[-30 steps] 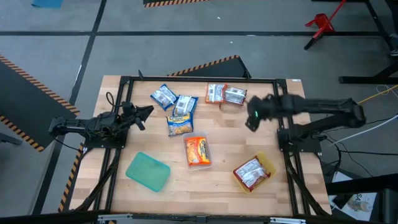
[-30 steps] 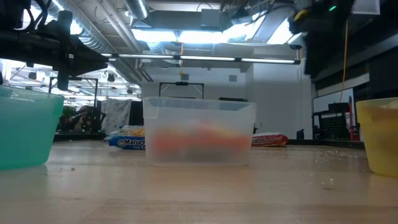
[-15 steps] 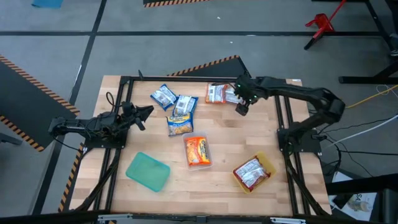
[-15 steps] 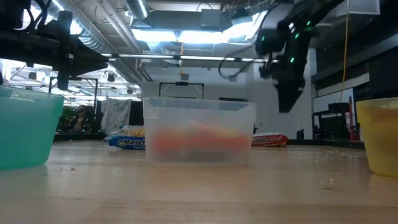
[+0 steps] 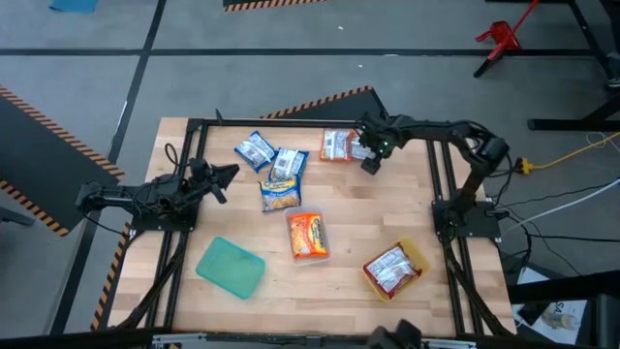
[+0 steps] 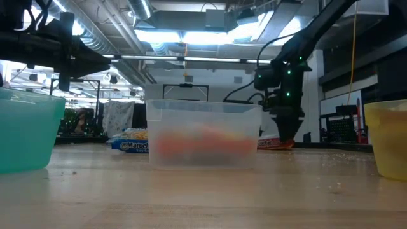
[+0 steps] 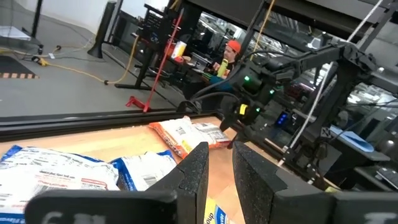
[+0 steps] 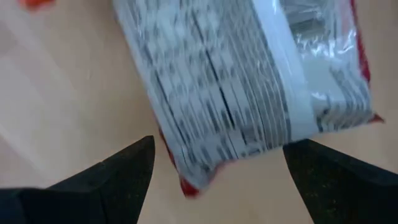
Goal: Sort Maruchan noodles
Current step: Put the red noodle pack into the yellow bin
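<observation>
An orange-and-silver and a red-and-silver Maruchan packet (image 5: 349, 146) lie side by side at the far edge of the table (image 5: 387, 208), and the right gripper (image 5: 369, 160) hangs just over the right-hand one of the pair. In the right wrist view its fingers (image 8: 106, 171) stand wide apart and hold nothing, with the red packet (image 8: 249, 81) lying between and just ahead of them, printed silver back upward. That packet's long axis runs slantwise across the line between the fingers, so the spread fingers look set to straddle one corner and the short end, not the full length; a small turn of the wrist would probably square the grip. From the low view, the gripper's tip sits just above the packet, close to the table.

Elsewhere, blue-white packets (image 5: 266, 155) cluster at the far middle, with a yellow-fronted one (image 5: 279, 195) just nearer. An orange packet (image 5: 308, 236) rests in the clear tray (image 6: 203, 135), and another red packet (image 5: 390, 268) lies in the yellow tray (image 5: 418, 258). A teal tray (image 5: 231, 267) holds nothing visible.

At the table's left side the left gripper (image 5: 219, 180) waits, its fingers (image 7: 194, 177) a narrow gap apart and empty, well away from the orange and red pair. By my reckoning, the right arm is clearly the nearer one for this pick.
</observation>
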Motion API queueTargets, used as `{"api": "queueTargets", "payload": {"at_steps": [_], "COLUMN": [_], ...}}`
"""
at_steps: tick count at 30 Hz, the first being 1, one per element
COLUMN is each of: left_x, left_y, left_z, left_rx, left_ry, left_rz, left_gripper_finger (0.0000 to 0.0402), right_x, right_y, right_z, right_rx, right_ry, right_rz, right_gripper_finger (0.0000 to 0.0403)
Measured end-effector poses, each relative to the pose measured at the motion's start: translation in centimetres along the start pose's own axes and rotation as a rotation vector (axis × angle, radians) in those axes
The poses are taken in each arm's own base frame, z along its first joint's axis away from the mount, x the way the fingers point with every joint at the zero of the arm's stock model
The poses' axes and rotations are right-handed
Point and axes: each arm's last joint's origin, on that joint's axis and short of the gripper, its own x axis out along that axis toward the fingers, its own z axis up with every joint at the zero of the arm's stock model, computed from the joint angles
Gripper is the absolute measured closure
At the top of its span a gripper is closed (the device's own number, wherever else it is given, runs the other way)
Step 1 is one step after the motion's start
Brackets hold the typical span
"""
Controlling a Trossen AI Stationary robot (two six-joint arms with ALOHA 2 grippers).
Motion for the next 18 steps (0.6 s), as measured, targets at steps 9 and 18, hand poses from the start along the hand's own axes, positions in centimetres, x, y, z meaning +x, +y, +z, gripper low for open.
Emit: {"api": "queueTargets", "payload": {"at_steps": [9,18], "left_x": [0.00,0.00], "left_y": [0.03,0.03], "left_z": [0.03,0.03], "left_rx": [-0.001,-0.001], "left_ry": [-0.006,-0.005], "left_rz": [0.010,0.010], "left_gripper_finger": [0.0335,0.0335], "right_x": [0.12,0.13], "right_y": [-0.38,-0.37], "right_z": [0.46,0.46], "right_rx": [0.003,-0.042], "right_ry": [-0.041,-0.040], "right_rz": [-0.058,-0.054], "right_gripper_finger": [0.0192,0.0392]}}
